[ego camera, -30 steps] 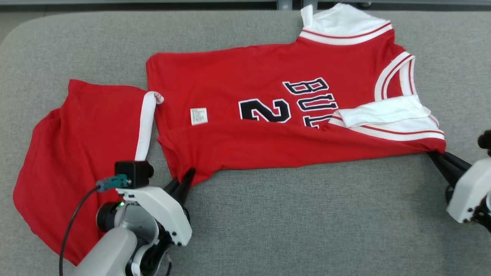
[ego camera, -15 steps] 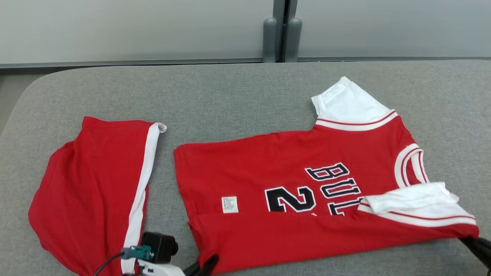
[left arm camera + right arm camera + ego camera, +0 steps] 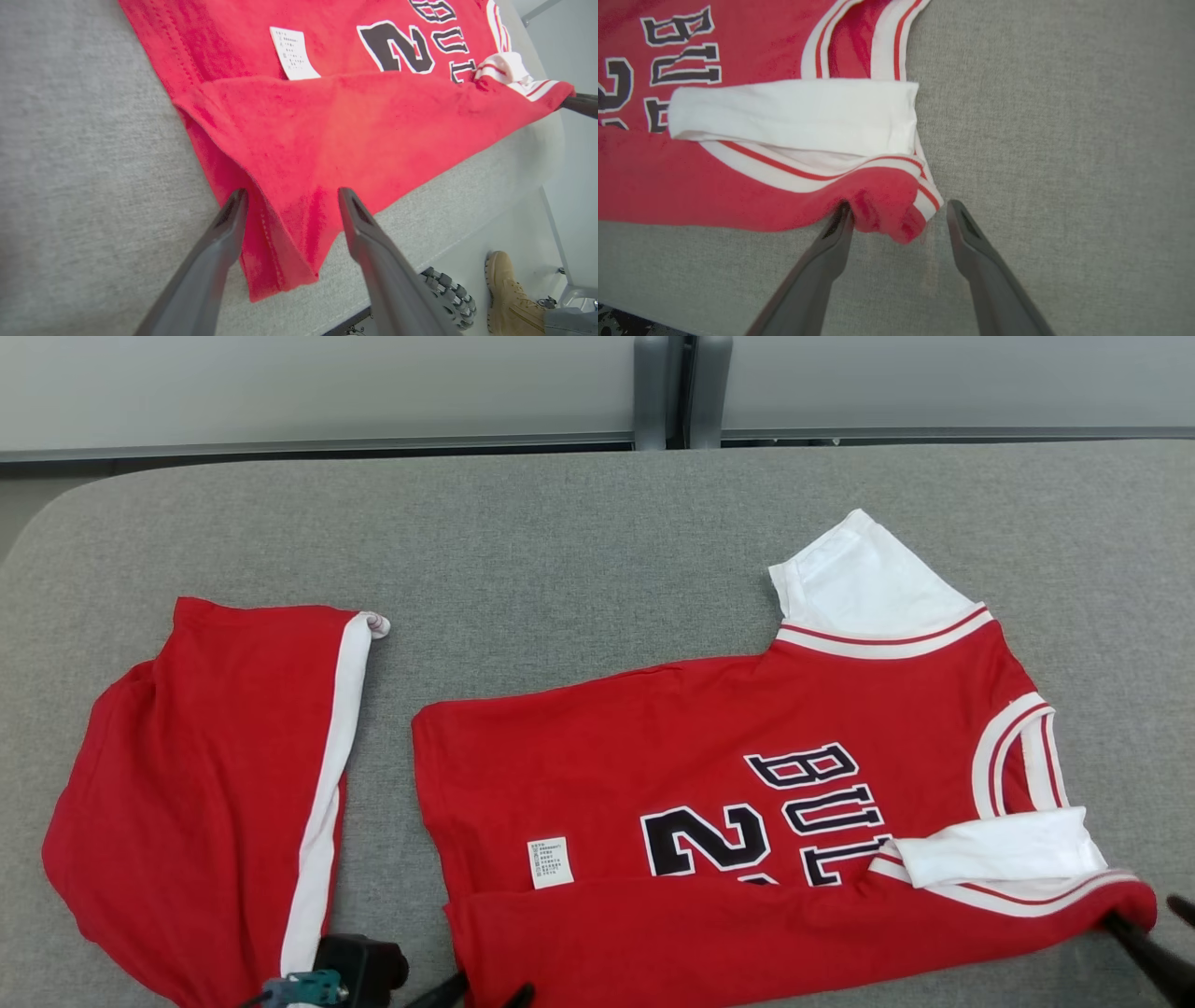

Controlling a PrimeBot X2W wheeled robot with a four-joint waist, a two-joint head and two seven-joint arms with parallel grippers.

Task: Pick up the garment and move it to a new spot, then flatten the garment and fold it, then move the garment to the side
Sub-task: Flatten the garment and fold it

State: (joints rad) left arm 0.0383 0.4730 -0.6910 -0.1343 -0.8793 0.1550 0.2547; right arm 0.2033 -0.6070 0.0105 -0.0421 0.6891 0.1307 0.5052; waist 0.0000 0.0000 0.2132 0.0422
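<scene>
Red jersey [image 3: 653,728] is pictured spread on the grey table [image 3: 579,551], the edge nearest the grippers folded over. Its corners lie unclamped between the parted fingers of the left gripper [image 3: 293,193] and the right gripper [image 3: 900,205]. Further folds and the move aside are judged outstanding.

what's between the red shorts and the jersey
A bare strip of grey table separates the shorts from the jersey in the head view, with the left arm's black camera at its near end.
</scene>
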